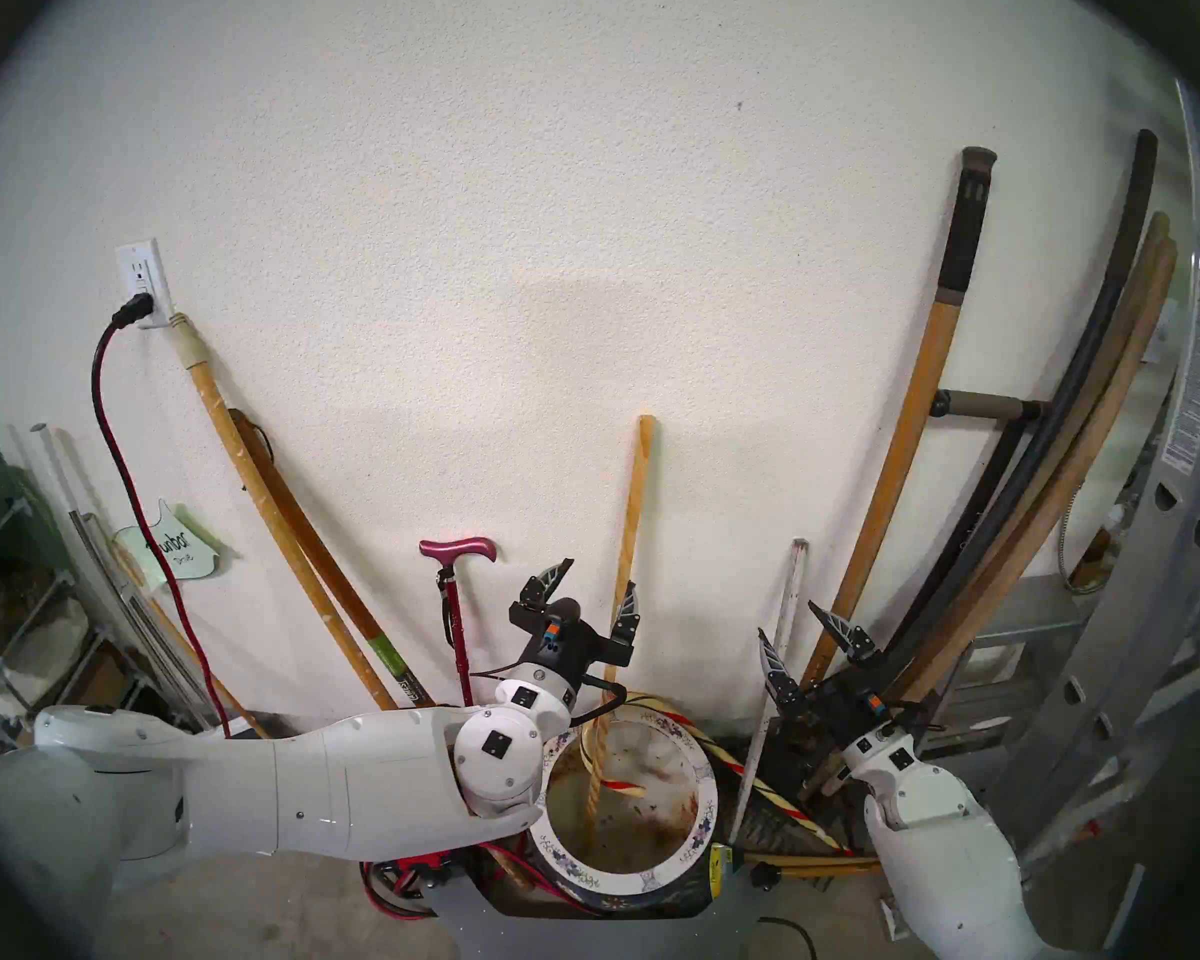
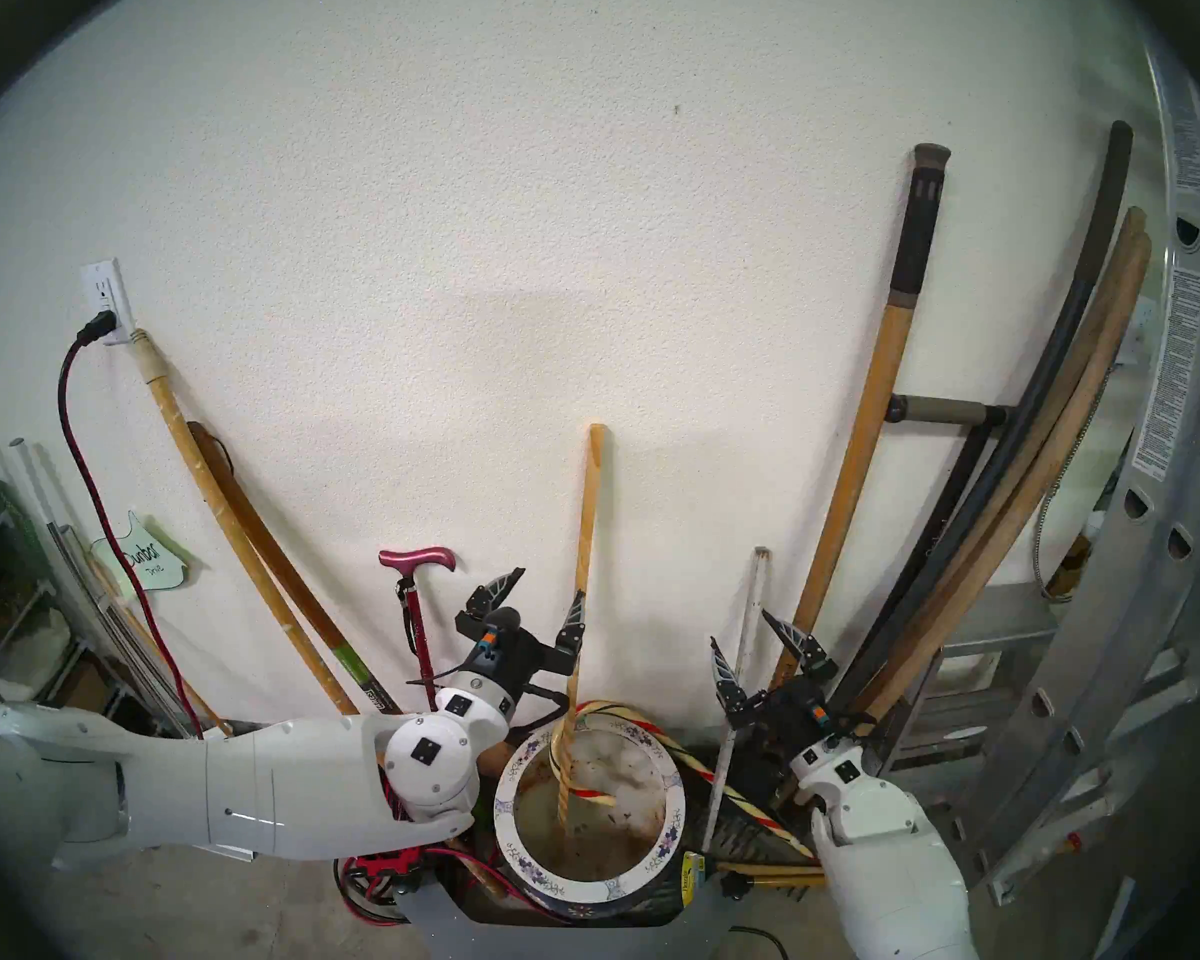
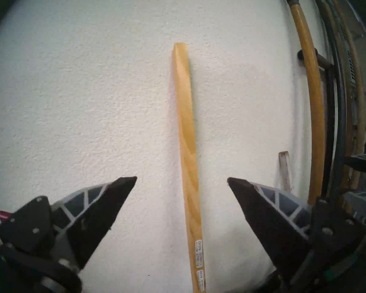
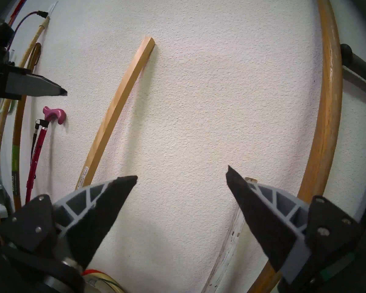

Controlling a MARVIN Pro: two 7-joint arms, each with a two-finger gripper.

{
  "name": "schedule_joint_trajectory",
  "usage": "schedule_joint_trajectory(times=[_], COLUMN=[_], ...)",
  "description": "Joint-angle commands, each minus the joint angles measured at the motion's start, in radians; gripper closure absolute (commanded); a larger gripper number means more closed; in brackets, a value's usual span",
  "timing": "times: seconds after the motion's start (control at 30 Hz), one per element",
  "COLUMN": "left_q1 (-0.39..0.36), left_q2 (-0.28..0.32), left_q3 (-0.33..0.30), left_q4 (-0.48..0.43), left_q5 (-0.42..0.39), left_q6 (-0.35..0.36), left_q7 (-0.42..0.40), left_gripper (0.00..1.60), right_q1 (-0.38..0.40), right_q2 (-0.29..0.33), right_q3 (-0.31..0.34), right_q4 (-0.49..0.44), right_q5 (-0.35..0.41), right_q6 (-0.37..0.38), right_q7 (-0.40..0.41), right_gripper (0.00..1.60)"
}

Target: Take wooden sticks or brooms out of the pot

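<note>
The pot [image 1: 652, 884], white-rimmed with blue flowers, stands on the floor below the arms. A pale yellow pole [image 1: 637, 508] rises out of it and leans on the wall. My left gripper [image 1: 597, 581] is open, and the pole [image 3: 185, 121] stands beyond its fingertips. A cream cane striped red and green [image 1: 784, 803] hooks over the pot's far rim, its shaft slanting down outside to the right. A grey-white slat [image 1: 797, 571] leans on the wall right of the pot. My right gripper [image 1: 790, 622] is open in front of it, and the slat [image 4: 228, 244] lies close to one finger.
Orange-brown tool handles lean on the wall at left [image 1: 272, 522] and right [image 1: 909, 453]. A magenta cane [image 1: 455, 550] stands beside the left gripper. A red cable [image 1: 168, 557] hangs from the outlet. An aluminium ladder [image 1: 1137, 591] fills the right side, and a wire shelf [image 1: 1, 557] the left.
</note>
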Motion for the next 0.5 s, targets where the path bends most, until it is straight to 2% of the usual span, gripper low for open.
schedule_joint_trajectory(times=[0.0,0.23,0.47], left_q1=[-0.03,-0.027,-0.019], left_q2=[-0.087,-0.142,-0.194], left_q3=[0.0,-0.008,-0.006], left_q4=[0.114,0.247,0.374], left_q5=[-0.035,-0.11,-0.151], left_q6=[0.008,0.01,-0.006], left_q7=[-0.073,-0.148,-0.227], left_gripper=[0.0,0.0,0.0], right_q1=[0.002,0.002,0.002], right_q2=[0.003,0.003,0.003], right_q3=[-0.001,-0.002,-0.002], right_q4=[-0.004,-0.004,-0.004], right_q5=[-0.002,-0.002,-0.002], right_q6=[0.001,0.001,0.001], right_q7=[0.002,0.002,0.002], right_gripper=[0.0,0.0,0.0])
